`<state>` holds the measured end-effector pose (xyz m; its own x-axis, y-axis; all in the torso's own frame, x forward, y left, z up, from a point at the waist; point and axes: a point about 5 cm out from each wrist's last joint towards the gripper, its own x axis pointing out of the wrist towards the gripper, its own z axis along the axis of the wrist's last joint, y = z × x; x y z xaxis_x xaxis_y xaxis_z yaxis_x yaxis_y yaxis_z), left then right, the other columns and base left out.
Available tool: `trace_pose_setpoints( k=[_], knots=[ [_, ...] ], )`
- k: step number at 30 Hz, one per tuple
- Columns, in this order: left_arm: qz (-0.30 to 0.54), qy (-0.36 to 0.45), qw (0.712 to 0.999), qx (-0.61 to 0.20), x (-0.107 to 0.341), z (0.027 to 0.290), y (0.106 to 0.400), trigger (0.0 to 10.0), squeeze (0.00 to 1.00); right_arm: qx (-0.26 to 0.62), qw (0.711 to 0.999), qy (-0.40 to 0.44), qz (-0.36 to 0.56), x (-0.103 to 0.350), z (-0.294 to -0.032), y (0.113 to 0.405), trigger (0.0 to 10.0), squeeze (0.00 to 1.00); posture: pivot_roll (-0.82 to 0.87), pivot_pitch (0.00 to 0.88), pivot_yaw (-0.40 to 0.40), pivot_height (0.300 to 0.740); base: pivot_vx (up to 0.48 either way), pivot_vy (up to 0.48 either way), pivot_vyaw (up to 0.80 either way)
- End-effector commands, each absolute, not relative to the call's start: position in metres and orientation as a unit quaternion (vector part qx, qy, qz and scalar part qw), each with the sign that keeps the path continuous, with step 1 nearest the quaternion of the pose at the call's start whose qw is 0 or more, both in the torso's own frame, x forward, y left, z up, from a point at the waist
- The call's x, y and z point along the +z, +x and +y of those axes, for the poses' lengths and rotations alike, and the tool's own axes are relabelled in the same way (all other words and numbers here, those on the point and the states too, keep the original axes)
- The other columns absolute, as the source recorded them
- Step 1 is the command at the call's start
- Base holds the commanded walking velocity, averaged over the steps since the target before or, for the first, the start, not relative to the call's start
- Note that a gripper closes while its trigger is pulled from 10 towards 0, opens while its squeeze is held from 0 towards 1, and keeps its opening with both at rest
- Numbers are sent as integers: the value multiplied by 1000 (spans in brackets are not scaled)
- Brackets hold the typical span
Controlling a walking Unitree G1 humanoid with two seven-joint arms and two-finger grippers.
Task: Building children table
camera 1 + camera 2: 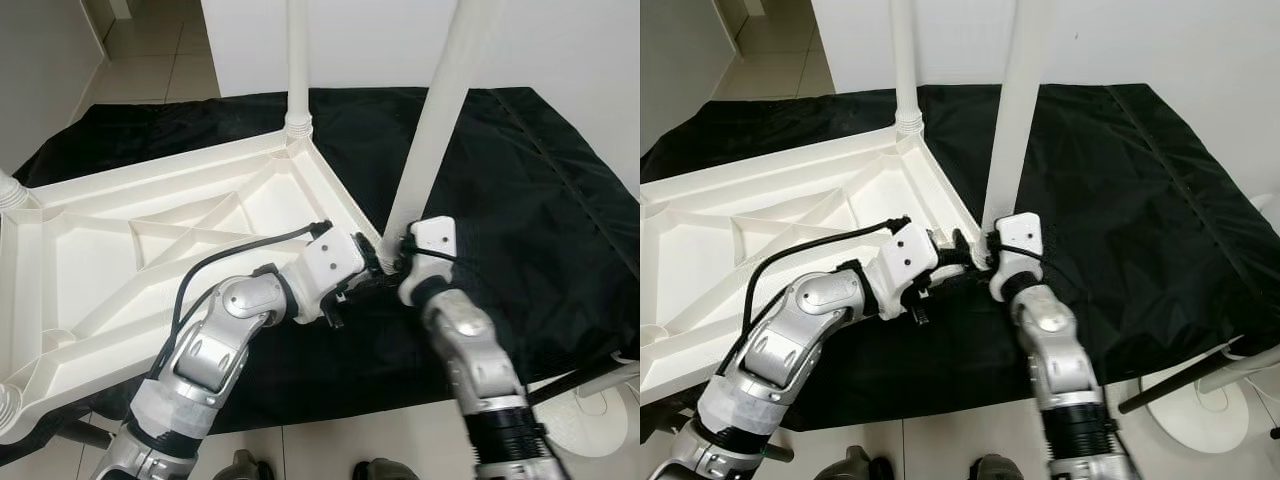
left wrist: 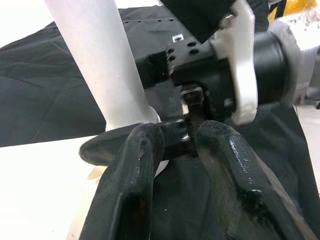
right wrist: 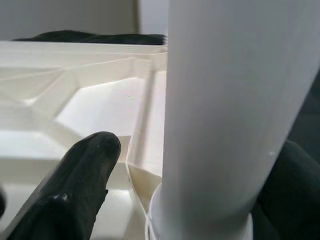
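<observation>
Fingers of the right gripper sit one on each side of the base of a white table leg, open around it just above the socket at the near corner of the tabletop. The right wrist is bent forward and the silver forearm rises from the lower edge of the head view straight up to that corner. The left gripper reaches in from the left, elbow bent, its forearm lying across the black cloth; its two fingers point at the same corner and at the right gripper's wrist, with a narrow gap between them, and whether they pinch anything cannot be told.

The tabletop lies upside down on the black cloth, ribbed underside up. The near leg leans slightly and runs out of the top of the frame. A second leg stands in the far corner socket, also cut off at the top. The leg's seating in the near socket is hidden behind the two grippers. The tabletop's left side is cut off by the frame edge.
</observation>
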<state>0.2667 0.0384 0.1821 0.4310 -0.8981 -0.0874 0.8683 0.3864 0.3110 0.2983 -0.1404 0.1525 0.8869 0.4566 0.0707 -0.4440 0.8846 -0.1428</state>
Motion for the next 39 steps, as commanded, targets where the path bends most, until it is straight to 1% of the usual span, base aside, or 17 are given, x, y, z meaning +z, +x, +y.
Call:
trace_pose_setpoints(
  k=[1, 7, 9, 15, 16, 17, 18, 19, 20, 23, 29, 30, 35, 36, 37, 38, 39],
  knots=[
    [-51, 152, 833, -530, 184, 37, 265, 10000, 0, 269, 960, -58, -52, 154, -143, 301, 10000, 0, -149, 46, 48, 740, 0, 0, 0],
    [-50, 148, 829, -536, 185, 37, 263, 10000, 0, 299, 951, -65, -43, 155, -152, 307, 10000, 0, -128, 46, 36, 740, 0, 0, 0],
    [-47, 153, 824, -543, 182, 39, 262, 10000, 0, 335, 938, -78, -31, 158, -159, 315, 10000, 0, -116, 40, 19, 740, 0, 0, 0],
    [-47, 155, 825, -541, 183, 40, 261, 10000, 0, 357, 927, -110, -15, 161, -168, 332, 10000, 0, -108, 37, 10, 740, 0, 0, 0],
    [-46, 155, 825, -541, 183, 40, 261, 10000, 0, 360, 926, -113, -10, 160, -169, 335, 9765, 0, -105, 36, 9, 740, 0, 0, 0],
    [-46, 155, 825, -541, 183, 40, 261, 10000, 0, 360, 926, -113, -10, 160, -169, 335, 9765, 0, -105, 36, 9, 740, 0, 0, 0],
    [-45, 153, 826, -541, 182, 40, 260, 10000, 0, 365, 924, -118, -6, 159, -170, 338, 4902, 0, -102, 33, 8, 740, 0, 0, 0],
    [-45, 153, 826, -541, 182, 40, 260, 10000, 0, 365, 924, -118, -6, 159, -170, 338, 4902, 0, -102, 33, 8, 740, 0, 0, 0],
    [-44, 153, 827, -540, 182, 40, 260, 10000, 0, 367, 922, -121, -4, 158, -170, 340, 39, 0, -99, 30, 5, 740, 0, 0, 0],
    [-43, 153, 829, -536, 181, 41, 261, 10000, 0, 376, 919, -120, 1, 156, -169, 340, 0, 0, -95, 27, 1, 740, 0, 0, 0],
    [-43, 153, 833, -530, 182, 41, 262, 10000, 0, 390, 915, -108, 8, 148, -168, 337, 0, 0, -94, 21, -3, 740, 0, 0, 0],
    [-43, 153, 833, -530, 182, 41, 262, 10000, 0, 385, 917, -102, 11, 145, -169, 335, 10000, 0, -95, 19, -3, 740, 0, 0, 0],
    [-43, 148, 833, -532, 182, 41, 260, 10000, 0, 368, 927, -79, 13, 141, -173, 332, 10000, 0, -100, 20, 0, 740, 0, 0, 0],
    [-42, 145, 833, -533, 182, 40, 260, 10000, 0, 347, 935, -70, 10, 141, -174, 332, 10000, 0, -102, 22, -1, 740, 0, 0, 0],
    [-42, 145, 833, -533, 182, 40, 260, 10000, 0, 347, 935, -70, 10, 141, -174, 332, 10000, 0, -102, 22, -1, 740, 0, 0, 0],
    [-41, 143, 833, -533, 182, 40, 260, 10000, 0, 312, 948, -55, 8, 142, -175, 332, 10000, 0, -105, 22, -3, 740, 0, 0, 0],
    [-41, 143, 833, -533, 182, 40, 260, 10000, 0, 312, 948, -55, 8, 142, -175, 332, 10000, 0, -105, 22, -3, 740, 0, 0, 0]
  ],
)
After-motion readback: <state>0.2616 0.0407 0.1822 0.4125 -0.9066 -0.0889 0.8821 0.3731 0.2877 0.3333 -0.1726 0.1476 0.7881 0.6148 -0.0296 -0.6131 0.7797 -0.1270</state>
